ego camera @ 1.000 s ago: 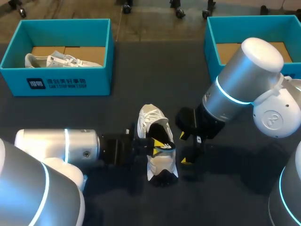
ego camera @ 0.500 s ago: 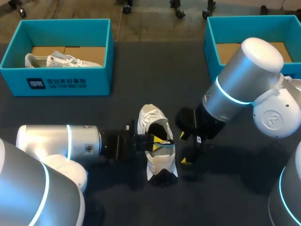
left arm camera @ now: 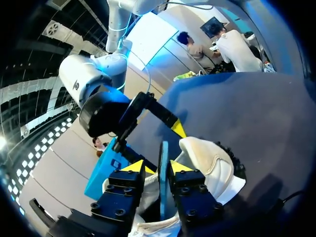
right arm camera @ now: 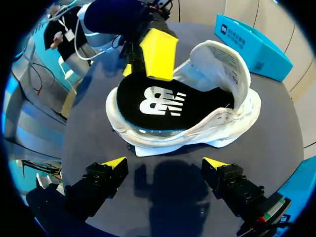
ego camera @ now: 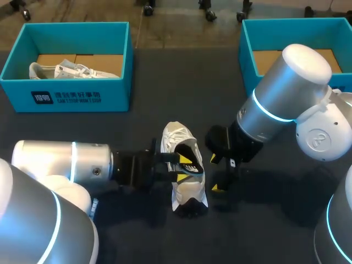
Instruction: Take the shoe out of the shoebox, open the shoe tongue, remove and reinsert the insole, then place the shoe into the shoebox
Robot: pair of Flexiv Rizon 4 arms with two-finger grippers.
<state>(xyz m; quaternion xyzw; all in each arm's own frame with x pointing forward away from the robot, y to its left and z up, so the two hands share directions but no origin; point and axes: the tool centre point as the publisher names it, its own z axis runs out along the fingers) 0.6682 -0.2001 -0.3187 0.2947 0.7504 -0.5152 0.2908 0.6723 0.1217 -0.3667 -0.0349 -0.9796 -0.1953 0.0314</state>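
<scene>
Your left gripper (left arm camera: 155, 167) pinches the black insole (right arm camera: 163, 103) in the white sneaker (ego camera: 190, 190) on the table (ego camera: 165, 82), and your wide-open, empty right gripper (right arm camera: 163, 165) sits just beside the sneaker, so a hard pull could drag the loose sneaker along.

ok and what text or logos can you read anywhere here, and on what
Left shoebox front wall: dark badge and one line of capitals, too small to read surely.
Insole: a white two-letter logo, no other words.
Nothing else readable.
</scene>
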